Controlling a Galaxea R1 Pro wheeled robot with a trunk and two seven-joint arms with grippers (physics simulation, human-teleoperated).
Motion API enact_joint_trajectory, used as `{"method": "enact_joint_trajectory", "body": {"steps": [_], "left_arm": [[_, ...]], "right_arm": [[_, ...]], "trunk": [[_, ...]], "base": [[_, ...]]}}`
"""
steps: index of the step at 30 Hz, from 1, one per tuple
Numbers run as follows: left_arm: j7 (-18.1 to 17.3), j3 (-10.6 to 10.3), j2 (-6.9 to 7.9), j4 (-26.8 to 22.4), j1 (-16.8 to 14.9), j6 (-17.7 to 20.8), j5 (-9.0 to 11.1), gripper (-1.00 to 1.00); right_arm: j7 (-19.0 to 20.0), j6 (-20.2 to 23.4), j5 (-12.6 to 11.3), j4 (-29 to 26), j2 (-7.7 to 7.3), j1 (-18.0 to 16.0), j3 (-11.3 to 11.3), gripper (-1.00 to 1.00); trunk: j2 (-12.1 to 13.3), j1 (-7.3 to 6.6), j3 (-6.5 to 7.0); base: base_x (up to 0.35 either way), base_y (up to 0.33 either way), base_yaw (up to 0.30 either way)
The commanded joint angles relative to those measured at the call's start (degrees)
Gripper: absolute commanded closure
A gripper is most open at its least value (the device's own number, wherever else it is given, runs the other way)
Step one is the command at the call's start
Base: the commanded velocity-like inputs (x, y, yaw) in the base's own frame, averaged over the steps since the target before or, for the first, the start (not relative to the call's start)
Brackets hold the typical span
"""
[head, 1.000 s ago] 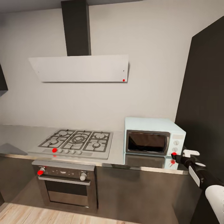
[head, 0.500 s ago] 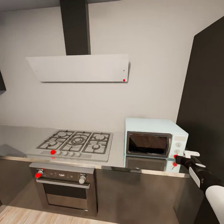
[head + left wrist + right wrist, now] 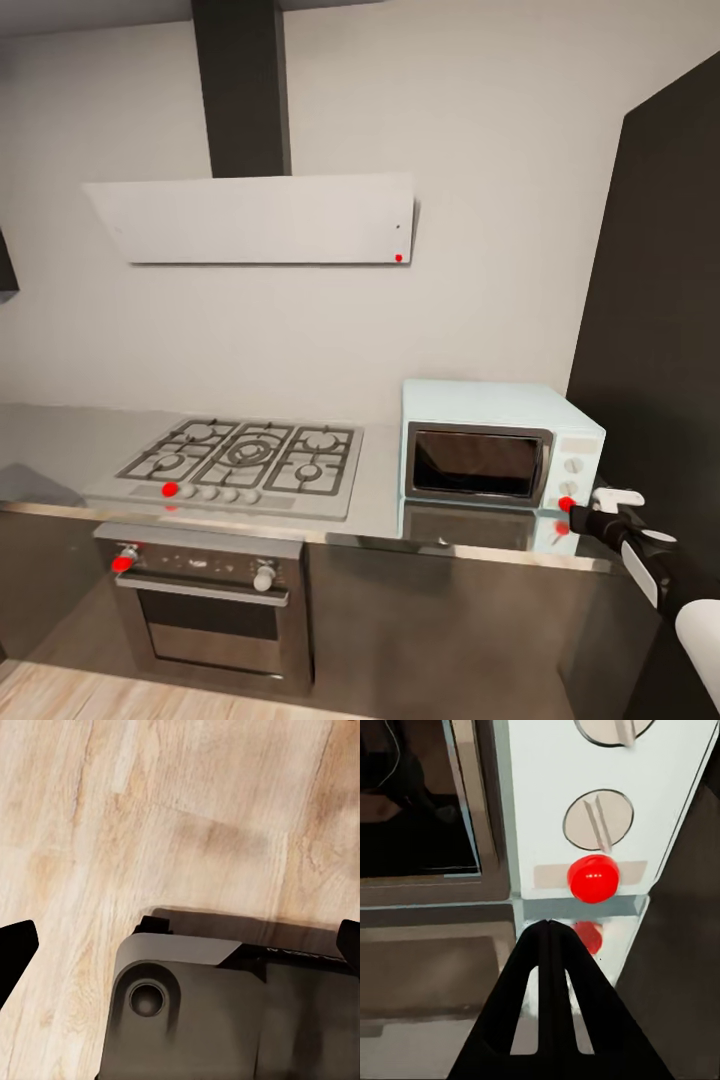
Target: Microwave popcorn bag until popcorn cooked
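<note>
The right gripper (image 3: pixel 577 511) reaches out low at the right of the head view, its dark fingers pressed together to a single point in the right wrist view (image 3: pixel 549 937), nothing between them. That tip sits just below a red button (image 3: pixel 593 878) on the microwave (image 3: pixel 500 440) panel, close to it; whether it touches cannot be told. Above the button stand two pale round knobs (image 3: pixel 598 820) with slotted grips. No writing can be read on the panel. The microwave's dark glass door (image 3: pixel 476 462) is closed in its silver frame, and the pale mint box stands on the right end of the countertop (image 3: pixel 380 500), next to a tall dark cabinet (image 3: pixel 655 330). The steel top mirrors the microwave and the red button. The left gripper (image 3: pixel 180 945) hangs over the wooden floor (image 3: pixel 187 810), its two black fingertips (image 3: pixel 15 945) wide apart at the edges of the left wrist view, holding nothing, with part of the robot's dark base (image 3: pixel 225 1012) below. To the left of the microwave lies a gas hob (image 3: pixel 240 455) with a row of knobs, one red, and under it a built-in oven (image 3: pixel 205 600) with a steel handle; its small label is too blurred to read. On the wall behind hangs a pale hood (image 3: pixel 255 220) with a red dot at its corner, beneath a dark chimney (image 3: pixel 242 85).
</note>
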Motion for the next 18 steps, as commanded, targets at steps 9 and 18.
{"method": "enact_joint_trajectory", "body": {"steps": [9,18], "left_arm": [[0.21,-0.49,-0.02,0.04,-0.05,-0.18,0.44,-1.0],[0.21,-0.49,0.06,0.04,-0.03,-0.18,0.44,-1.0]], "right_arm": [[-0.19,0.18,-0.39,0.06,0.11,-0.02,-0.23,1.0],[-0.24,0.16,-0.35,0.08,0.28,-0.01,-0.02,1.0]], "trunk": [[-0.08,0.02,-0.1],[-0.08,0.02,-0.1]], "base": [[0.179,-0.145,0.0],[0.083,-0.06,0.0]]}}
